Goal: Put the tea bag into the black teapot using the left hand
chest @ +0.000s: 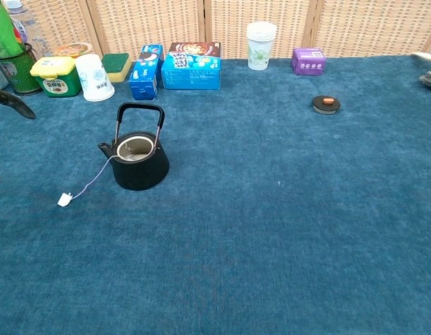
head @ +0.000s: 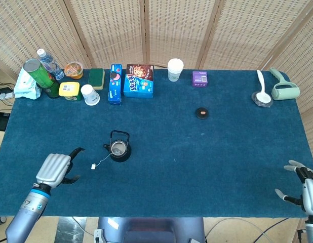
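The black teapot (head: 118, 149) (chest: 138, 159) stands upright, lidless, on the blue table left of centre. A thin white string hangs out of its opening, and the paper tag (head: 93, 166) (chest: 64, 199) lies on the cloth to its left. The tea bag itself is hidden inside the pot. My left hand (head: 54, 169) hovers near the front-left edge, apart from the tag, fingers spread and holding nothing; only a fingertip (chest: 13, 104) shows in the chest view. My right hand (head: 302, 186) is at the front-right corner, fingers apart, holding nothing.
The pot's lid (head: 201, 113) (chest: 326, 104) lies right of centre. Along the back edge stand boxes (head: 139, 81), paper cups (head: 174, 69), a purple box (head: 199, 78), jars and bottles (head: 42, 76). A white brush (head: 261, 88) and a green roller (head: 284, 87) lie back right.
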Action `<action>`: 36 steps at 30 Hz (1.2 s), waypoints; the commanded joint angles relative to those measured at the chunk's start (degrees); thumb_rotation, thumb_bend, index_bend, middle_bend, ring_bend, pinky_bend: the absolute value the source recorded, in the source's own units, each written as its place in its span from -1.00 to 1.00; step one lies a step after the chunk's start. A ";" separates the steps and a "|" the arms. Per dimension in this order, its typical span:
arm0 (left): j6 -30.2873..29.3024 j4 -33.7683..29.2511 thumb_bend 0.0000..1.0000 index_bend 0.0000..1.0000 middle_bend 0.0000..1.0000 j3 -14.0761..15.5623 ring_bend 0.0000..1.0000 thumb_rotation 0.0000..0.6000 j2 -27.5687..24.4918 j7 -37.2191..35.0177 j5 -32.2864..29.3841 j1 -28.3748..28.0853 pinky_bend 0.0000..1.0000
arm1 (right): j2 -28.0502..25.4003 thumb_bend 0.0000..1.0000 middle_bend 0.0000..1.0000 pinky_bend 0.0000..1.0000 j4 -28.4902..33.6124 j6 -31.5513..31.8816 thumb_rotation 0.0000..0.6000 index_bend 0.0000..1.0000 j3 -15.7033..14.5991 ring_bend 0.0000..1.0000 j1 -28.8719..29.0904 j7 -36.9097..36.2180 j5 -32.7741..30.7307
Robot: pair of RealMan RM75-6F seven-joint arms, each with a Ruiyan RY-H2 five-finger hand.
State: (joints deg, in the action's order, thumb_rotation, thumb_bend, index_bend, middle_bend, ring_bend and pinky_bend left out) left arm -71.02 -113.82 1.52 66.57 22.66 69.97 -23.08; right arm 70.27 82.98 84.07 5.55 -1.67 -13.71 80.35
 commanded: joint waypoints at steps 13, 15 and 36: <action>-16.90 7.57 -0.52 -0.68 -0.21 3.54 -0.44 1.00 0.47 -11.47 7.97 14.71 -0.23 | -1.70 -0.94 -0.54 -0.73 5.15 -1.48 1.00 -0.38 -1.12 -0.54 3.62 8.56 5.01; -18.14 8.07 -0.52 -0.68 -0.21 3.99 -0.44 1.00 0.00 -12.77 8.27 16.26 -0.23 | -1.73 -0.93 -0.54 -0.73 6.33 -1.07 1.00 -0.38 -1.33 -0.54 3.92 9.96 6.07; -20.17 10.01 -0.52 -0.68 -0.21 3.01 -0.44 1.00 -1.97 -18.83 13.47 21.36 -0.29 | -1.73 -0.94 -0.53 -0.73 9.98 0.42 1.00 -0.38 -2.53 -0.54 4.72 13.77 8.35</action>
State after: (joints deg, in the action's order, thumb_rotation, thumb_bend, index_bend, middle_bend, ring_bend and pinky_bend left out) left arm -91.40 -103.65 4.71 64.57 3.64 83.49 -1.63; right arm 68.53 93.00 84.54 2.99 3.02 0.11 88.75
